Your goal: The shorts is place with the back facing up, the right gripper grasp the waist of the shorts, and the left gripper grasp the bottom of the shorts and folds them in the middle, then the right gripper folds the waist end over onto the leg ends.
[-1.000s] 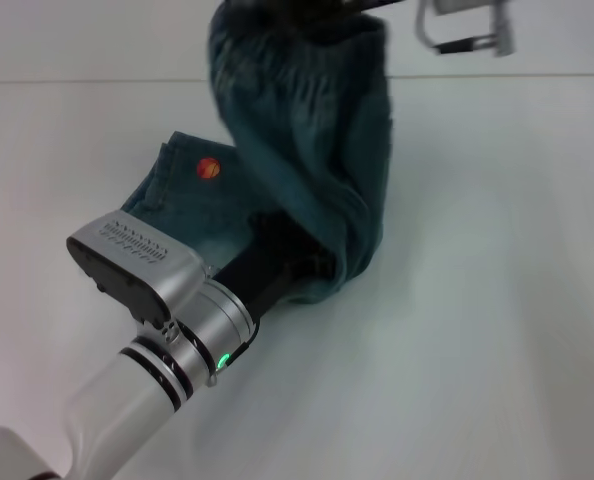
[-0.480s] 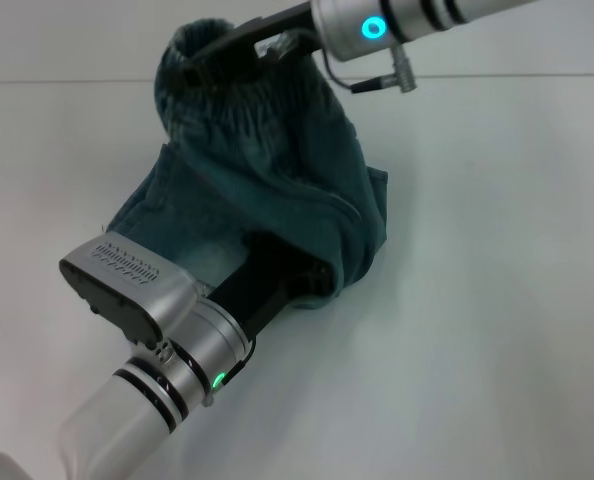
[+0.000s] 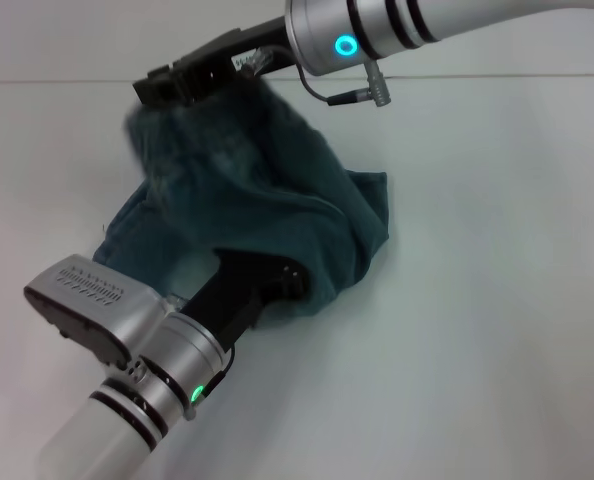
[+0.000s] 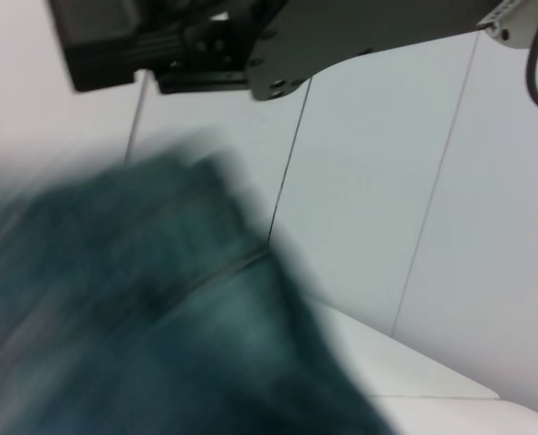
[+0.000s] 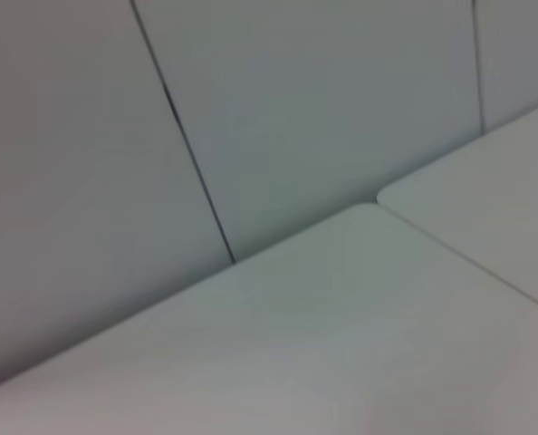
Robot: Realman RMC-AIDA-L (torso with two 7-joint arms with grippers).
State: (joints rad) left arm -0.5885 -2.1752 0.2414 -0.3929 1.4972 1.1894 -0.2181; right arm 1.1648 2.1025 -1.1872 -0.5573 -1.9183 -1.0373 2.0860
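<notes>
The blue-green denim shorts (image 3: pixel 277 210) lie folded on the white table (image 3: pixel 497 300), with the upper layer lifted. My right gripper (image 3: pixel 162 88) reaches in from the upper right, shut on the waist of the shorts (image 3: pixel 182 130), and holds it above the far left part of the lower layer (image 3: pixel 122 235). The leg ends are mostly covered by the hanging cloth. My left gripper (image 3: pixel 277 280) is tucked under the fold at the near edge, its tip hidden by denim. In the left wrist view, blurred denim (image 4: pixel 160 317) hangs below the right gripper (image 4: pixel 106 45).
The white table stretches right of the shorts and toward the near edge. A pale panelled wall (image 5: pixel 296 109) stands behind the table. The right wrist view holds only the table top (image 5: pixel 341 344) and that wall.
The right gripper has carried the waist down and to the left over the lower layer, hiding the orange patch. The left arm has slid back slightly toward the near left.
</notes>
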